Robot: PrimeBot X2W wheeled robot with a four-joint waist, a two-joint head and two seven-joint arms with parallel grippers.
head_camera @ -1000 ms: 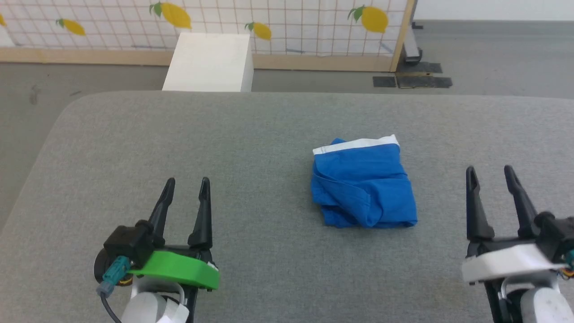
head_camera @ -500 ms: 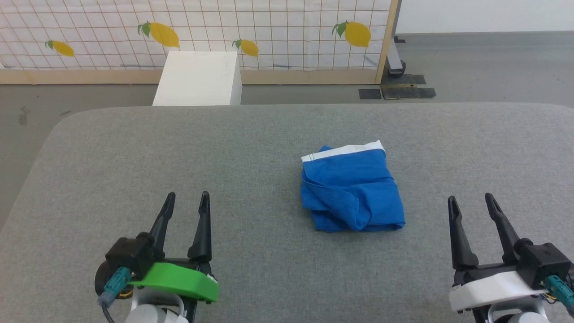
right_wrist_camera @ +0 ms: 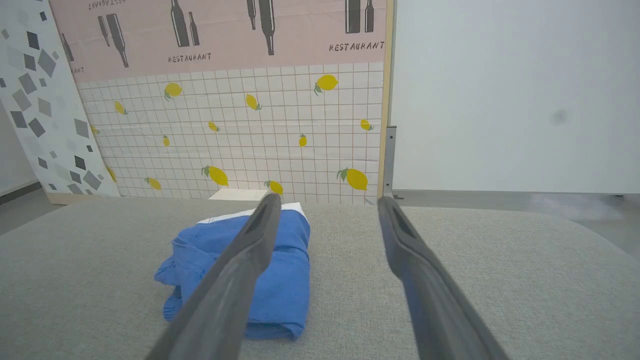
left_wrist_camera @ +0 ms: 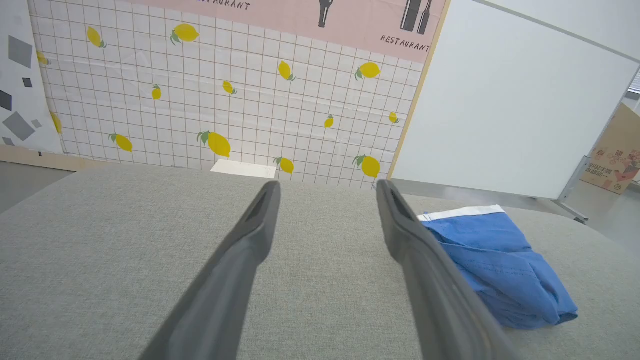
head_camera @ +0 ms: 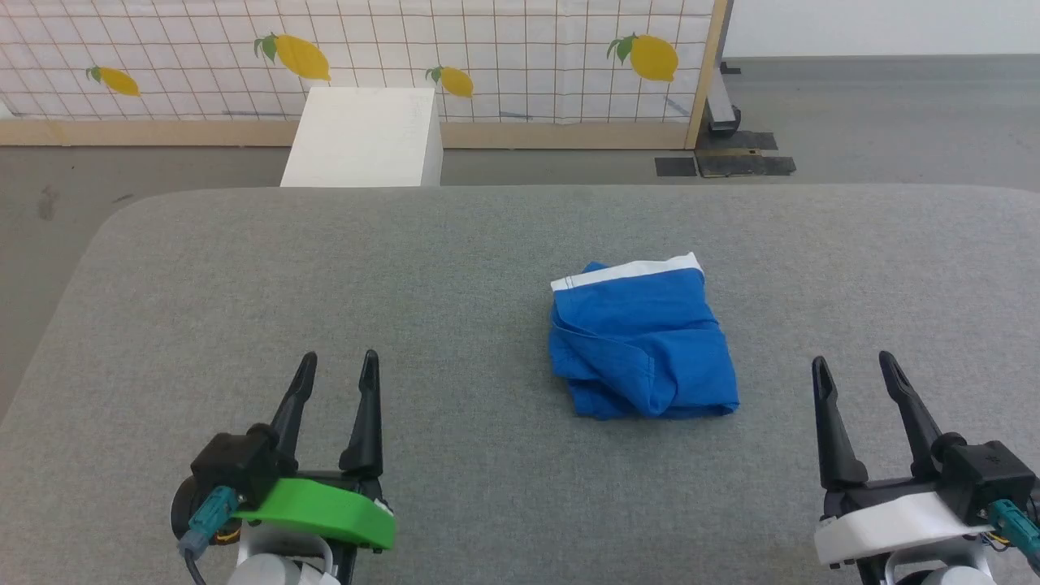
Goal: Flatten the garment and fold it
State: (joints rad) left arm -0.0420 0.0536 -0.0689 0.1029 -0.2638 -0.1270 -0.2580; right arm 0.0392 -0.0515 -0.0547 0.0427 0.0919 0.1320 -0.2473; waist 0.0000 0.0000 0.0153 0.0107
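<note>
Two grippers, left gripper (head_camera: 338, 363) and right gripper (head_camera: 853, 367), hover well above the table with fingers spread, flanking the folded garment (head_camera: 642, 341).

Grey fabric-covered tabletop (head_camera: 325, 268) w/ rounded corners takes up the foreground. Behind its far edge, left of centre, stands a white box (head_camera: 366, 134) on the grey floor (head_camera: 894, 114). Backdrop: white grid-tile sheet w/ yellow lemons (head_camera: 504, 49), 4 of them in head view, wooden frame post (head_camera: 703, 73) at its right end. Dark floor patches (head_camera: 727, 165) lie by the post base. Above the tiles, pink "RESTAURANT" banner (right_wrist_camera: 225, 35) w/ bottle silhouettes. Left: panel w/ grey geometric shapes (right_wrist_camera: 45, 100). Right: plain white partition (left_wrist_camera: 510, 100), cardboard box (left_wrist_camera: 615, 160) beyond.
</note>
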